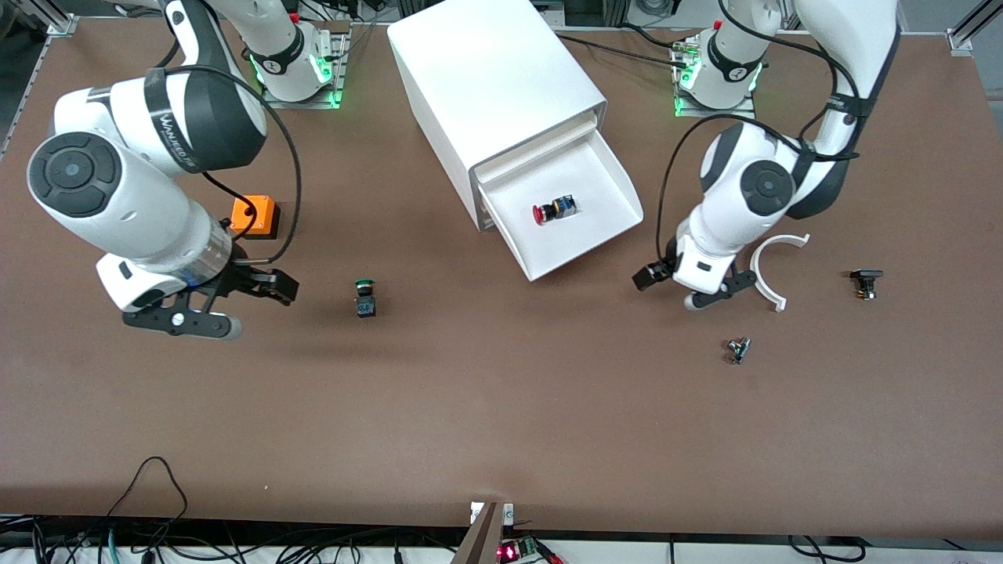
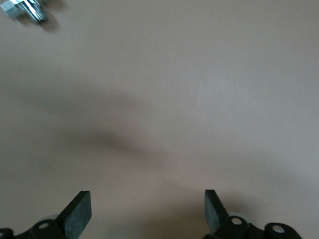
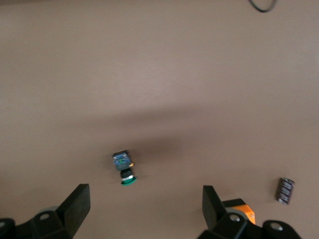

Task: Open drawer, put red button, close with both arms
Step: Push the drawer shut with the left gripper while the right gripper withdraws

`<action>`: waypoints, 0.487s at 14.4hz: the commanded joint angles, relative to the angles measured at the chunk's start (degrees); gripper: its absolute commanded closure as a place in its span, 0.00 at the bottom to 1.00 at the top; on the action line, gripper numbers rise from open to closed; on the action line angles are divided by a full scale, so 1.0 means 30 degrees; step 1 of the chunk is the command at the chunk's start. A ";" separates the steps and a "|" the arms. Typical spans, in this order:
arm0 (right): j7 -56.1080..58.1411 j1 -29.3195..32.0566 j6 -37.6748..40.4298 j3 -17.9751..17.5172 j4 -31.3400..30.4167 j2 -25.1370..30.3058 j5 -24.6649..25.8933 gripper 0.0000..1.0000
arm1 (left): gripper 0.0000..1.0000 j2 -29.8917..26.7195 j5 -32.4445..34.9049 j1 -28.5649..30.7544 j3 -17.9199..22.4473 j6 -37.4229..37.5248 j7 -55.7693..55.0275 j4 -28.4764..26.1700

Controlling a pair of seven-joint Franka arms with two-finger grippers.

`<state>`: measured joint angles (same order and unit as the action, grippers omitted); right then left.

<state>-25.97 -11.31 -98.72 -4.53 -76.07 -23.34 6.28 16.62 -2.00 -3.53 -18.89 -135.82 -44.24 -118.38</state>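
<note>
The white cabinet (image 1: pixel 486 86) stands at the table's middle, near the arms' bases. One shallow white drawer (image 1: pixel 584 247) is pulled out of it, with a closed drawer front above it. The red button (image 1: pixel 552 210) lies on its side inside the open drawer. My left gripper (image 1: pixel 686 286) is open and empty, low over the table beside the drawer's front corner, toward the left arm's end; its wrist view (image 2: pixel 148 209) shows bare table between the fingers. My right gripper (image 1: pixel 235 307) is open and empty over the table toward the right arm's end, as its wrist view (image 3: pixel 144 206) also shows.
A green-capped switch (image 1: pixel 365 298) (image 3: pixel 124 169) lies beside the right gripper. An orange block (image 1: pixel 255 217) (image 3: pixel 241 209) sits by the right arm. A white curved piece (image 1: pixel 772 266), a black part (image 1: pixel 866 282) and a small metal part (image 1: pixel 737 349) (image 2: pixel 22 10) lie near the left gripper.
</note>
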 commanded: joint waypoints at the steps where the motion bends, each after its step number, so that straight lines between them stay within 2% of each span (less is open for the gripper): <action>1: -0.0398 0.1186 0.0357 0.0219 -0.1098 0.1829 0.0250 0.00 | 0.00 -0.1465 0.0199 -0.0084 -0.1256 -0.0109 -0.0164 -0.2047; 3: -0.0192 0.2447 0.1408 0.0219 -0.1157 0.2506 0.0251 0.00 | 0.00 -0.1876 0.0199 -0.0084 -0.2223 -0.0050 -0.0076 -0.2898; 5: 0.0069 0.3705 0.1765 0.0307 -0.1301 0.3032 0.0106 0.00 | 0.00 -0.2227 0.0199 0.0033 -0.3832 0.0095 -0.0076 -0.3310; 7: 0.3070 0.4296 0.1531 0.0569 -0.1887 0.3503 -0.0013 0.00 | 0.00 -0.3075 0.0199 0.0121 -0.5355 0.0474 -0.0018 -0.3925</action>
<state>-22.62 -0.15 -93.48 -2.83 -77.77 -15.63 6.67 12.01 -2.00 -3.80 -30.82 -135.64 -44.26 -126.83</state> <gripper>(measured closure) 0.000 0.000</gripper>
